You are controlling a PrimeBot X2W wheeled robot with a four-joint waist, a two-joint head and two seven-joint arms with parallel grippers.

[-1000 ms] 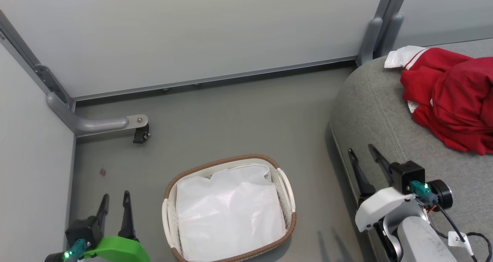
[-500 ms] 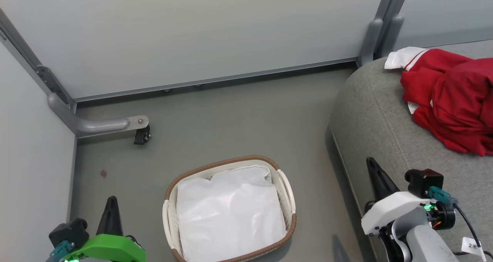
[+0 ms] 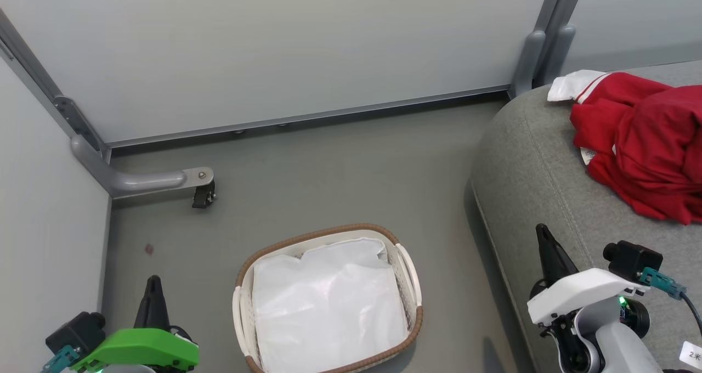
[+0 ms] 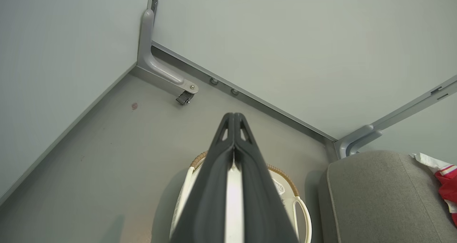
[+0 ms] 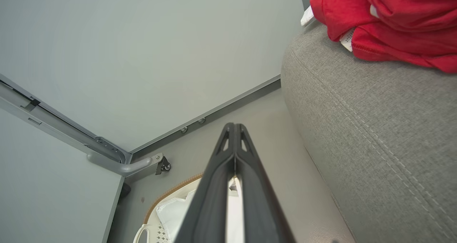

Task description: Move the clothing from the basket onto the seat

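The clothing (image 3: pixel 641 137) lies crumpled at the upper right of the head view, on the seat (image 3: pixel 532 181). It is up and to the right of the right tool (image 3: pixel 544 236) and well apart from it. That tool shows at the lower right, overlapping the seat's left side, its two fingers pressed together with nothing between them. The left tool (image 3: pixel 152 285), at the lower left over the floor (image 3: pixel 329 159), is likewise closed and empty, near the basket (image 3: pixel 323 232) to its right. The basket stands on the floor at lower centre, its white liner (image 3: pixel 326 301) showing. In the right wrist view the clothing sits at the top right, beyond the closed fingertips.
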